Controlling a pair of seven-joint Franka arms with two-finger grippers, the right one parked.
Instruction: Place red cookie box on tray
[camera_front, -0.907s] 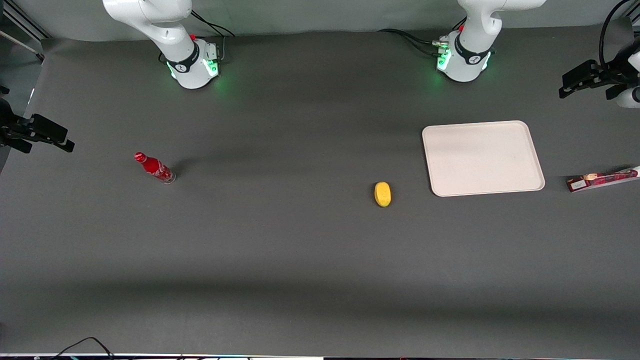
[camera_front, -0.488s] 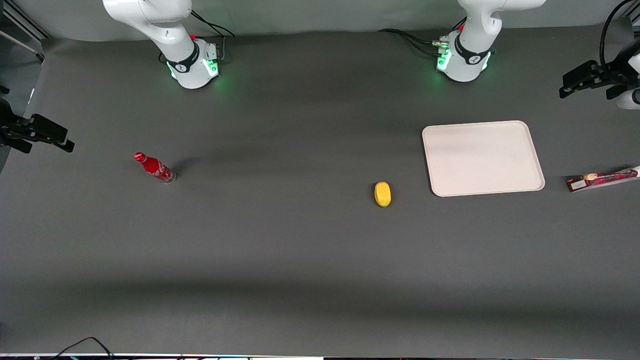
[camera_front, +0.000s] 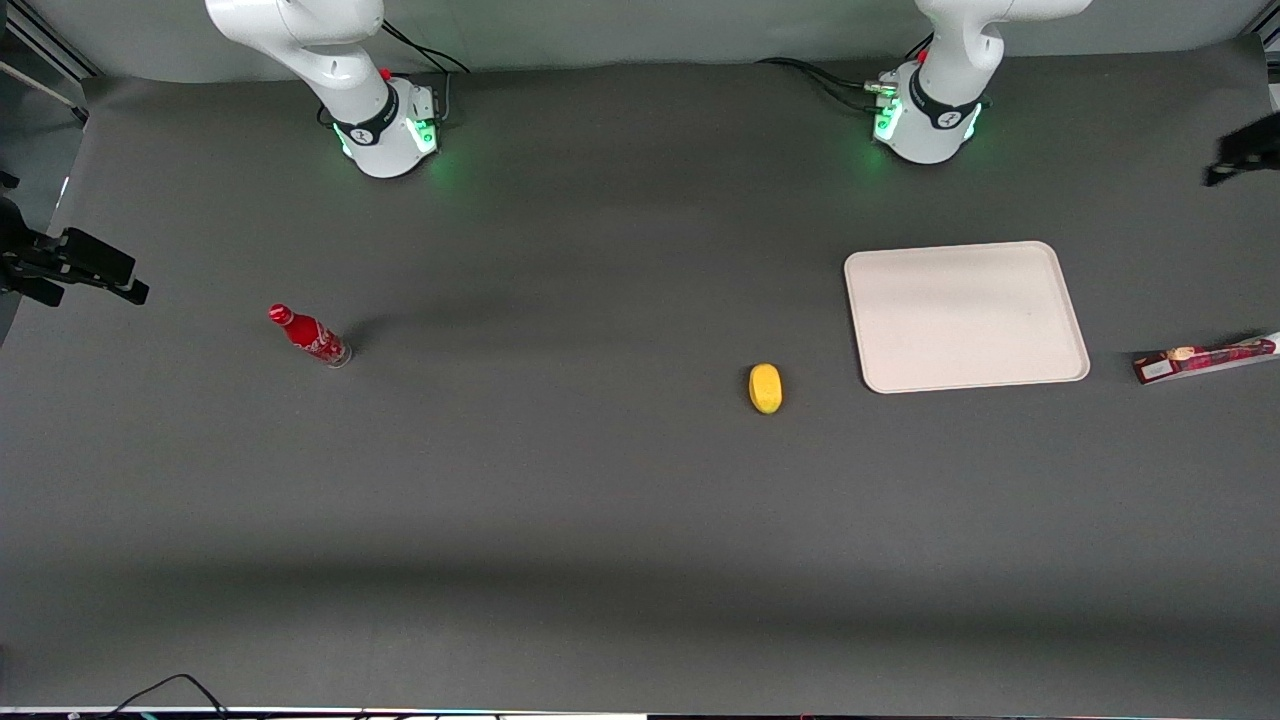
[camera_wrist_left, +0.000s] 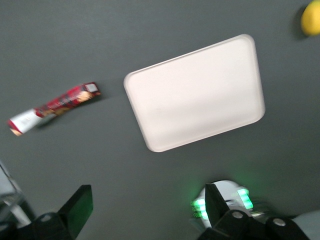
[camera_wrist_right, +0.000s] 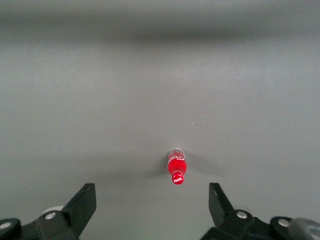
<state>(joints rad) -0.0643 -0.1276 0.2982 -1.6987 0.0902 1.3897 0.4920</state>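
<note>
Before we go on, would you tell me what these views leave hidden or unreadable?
- The tool: the front view's edge cuts it off above the table's working-arm end; the left wrist view shows open fingers, empty.
- The red cookie box: edge-on in the front view, one end at the frame edge; its print is unreadable in both views.
- The tray: fully visible, bare.
</note>
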